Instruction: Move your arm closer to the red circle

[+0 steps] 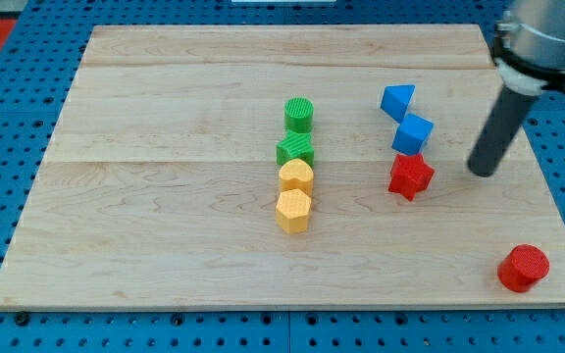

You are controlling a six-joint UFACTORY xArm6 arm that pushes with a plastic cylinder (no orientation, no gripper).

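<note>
The red circle (524, 268) is a short red cylinder near the board's bottom right corner. My tip (481, 174) is the lower end of the dark rod at the view's right. It stands above and slightly left of the red circle, well apart from it. A red star (410, 176) lies to the left of my tip, with a small gap between them.
A blue cube (413, 134) and a blue triangle (397, 101) lie above the red star. In the middle, a column runs top to bottom: green circle (299, 114), green star (296, 150), yellow block (296, 176), yellow hexagon (293, 210). The wooden board (145, 216) ends just right of the red circle.
</note>
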